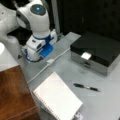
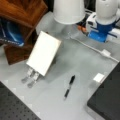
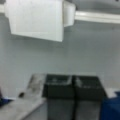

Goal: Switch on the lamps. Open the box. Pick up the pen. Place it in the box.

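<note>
In the wrist view the gripper's two dark finger pads stand pressed together with nothing between them, low over the pale grey table, just short of a white in-line switch block on a white cable.

Going outward in a front view, a white spiral-bound notebook leans on a stand nearest the camera. Beside it, toward that view's right, the thin black pen lies flat and alone on the table, well apart from the gripper. Further back sits the wide flat box with black lid and grey body, its lid down and a small white tab on the front. Farthest, at top left, the white and blue arm stoops over the cable's switch.

In a front view a white lampshade shows no clear glow, so the lamps look unlit as far as I can judge.

Risks, as I judge them: the closed fingers could slide off the small switch and drag the loose cable; the slim pen could roll if nudged.

Count: one pen, one box, one notebook, one cable, one shade visible.
</note>
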You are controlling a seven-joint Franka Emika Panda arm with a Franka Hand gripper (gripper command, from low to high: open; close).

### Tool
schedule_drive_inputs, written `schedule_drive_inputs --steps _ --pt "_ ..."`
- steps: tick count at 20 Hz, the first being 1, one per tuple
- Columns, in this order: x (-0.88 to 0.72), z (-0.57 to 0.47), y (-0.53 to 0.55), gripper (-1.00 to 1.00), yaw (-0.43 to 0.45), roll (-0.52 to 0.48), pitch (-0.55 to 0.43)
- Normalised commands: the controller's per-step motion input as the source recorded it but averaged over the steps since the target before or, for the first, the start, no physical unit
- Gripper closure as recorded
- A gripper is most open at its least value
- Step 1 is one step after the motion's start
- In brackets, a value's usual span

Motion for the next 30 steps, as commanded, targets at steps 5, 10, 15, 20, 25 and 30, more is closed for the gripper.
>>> schedule_drive_inputs --steps 5,10,15,20,25,30 --pt "-0.66 -0.59 -0.13 1.00 0.063 -0.026 -0.445" --pt "-0.75 -0.51 -0.05 1.00 0.051 -0.026 -0.509" --pt "-0.80 -0.45 0.00 1.00 0.051 -0.041 -0.557" --pt "-0.80 -0.45 0.03 1.00 0.040 -0.075 -0.594" --pt "-0.87 -0.47 0.04 1.00 0.028 -0.085 -0.555" --pt "-0.94 -0.43 0.04 1.00 0.008 -0.079 -0.502"
